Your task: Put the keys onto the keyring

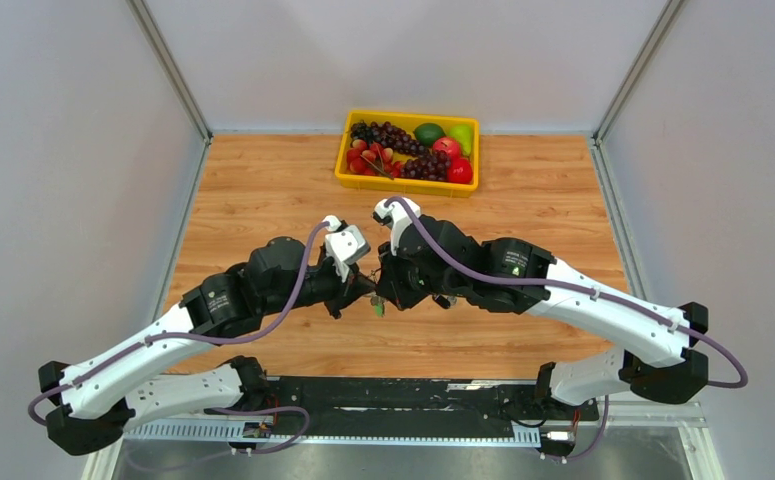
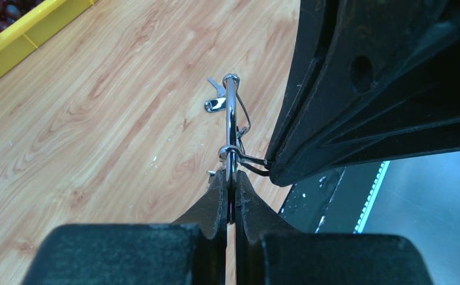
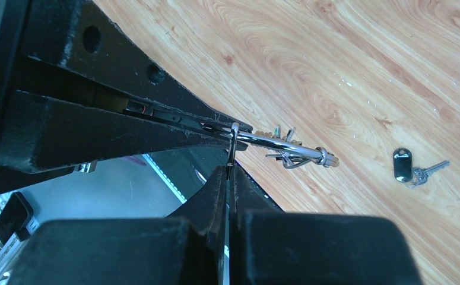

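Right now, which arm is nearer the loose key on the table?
Right. The loose key lies beside the right arm; from the left arm it sits beyond the keyring in its jaws.

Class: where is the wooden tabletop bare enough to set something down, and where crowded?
Bare: the wooden tabletop left of the yellow plastic fruit crate, and the far-right patch beside it. Crowded: the centre, where the left gripper clamps the chrome keyring and the right gripper pinches its thin wire loop, a loose black-headed key nearby.

Bright even light, soft shadows; glare on chrome keyring point(image 2: 231, 113); near fingers point(image 2: 214, 208) blurred in wrist views.
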### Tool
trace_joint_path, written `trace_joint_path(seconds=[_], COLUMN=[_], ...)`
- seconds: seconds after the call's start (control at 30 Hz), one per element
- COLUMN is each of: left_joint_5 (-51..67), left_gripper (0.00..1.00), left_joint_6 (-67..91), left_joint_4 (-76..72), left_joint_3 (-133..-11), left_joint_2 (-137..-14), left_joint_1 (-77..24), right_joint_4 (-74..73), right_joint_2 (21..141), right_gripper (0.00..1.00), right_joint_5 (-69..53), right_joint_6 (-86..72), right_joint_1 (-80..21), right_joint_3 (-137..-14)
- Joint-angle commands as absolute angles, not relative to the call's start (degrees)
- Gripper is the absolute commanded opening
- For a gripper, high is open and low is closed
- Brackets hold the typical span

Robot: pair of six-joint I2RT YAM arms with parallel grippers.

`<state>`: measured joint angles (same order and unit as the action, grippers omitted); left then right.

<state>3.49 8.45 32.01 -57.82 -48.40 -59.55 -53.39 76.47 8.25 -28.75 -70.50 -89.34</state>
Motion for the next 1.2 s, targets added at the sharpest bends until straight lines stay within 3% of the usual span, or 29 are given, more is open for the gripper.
trace_joint_path(seconds=[0.0,0.6,0.93,1.17], left_joint_5=[4.6,7.0,7.6,7.5], left_gripper=[0.00,0.01,0.01,0.01], left_joint_6=[7.7,8.4,8.0,7.4], left_joint_4=[27.6,11.3,4.8,2.7], left_joint_3=[-59.0,-47.4,-43.3,-43.3], left_joint_2=[-46.7,-33.3,-27.2,-26.1], left_joint_1=[-60.2,-60.2,-60.2,-60.2], right_joint_4=[-48.8,-48.8,-46.8,-38.8], right_joint_2=[77.2,80.8,78.6,72.3], right_gripper=[0.00,0.00,0.36,0.44], right_joint_5=[8.0,11.4,22.6,33.5], right_joint_6=[-27.5,-26.5,-19.5,-13.2], right_joint_1=[-71.3,-76.9,-82.0,-85.1], right_joint_3=[-92.6,-98.1,-97.4,-89.4])
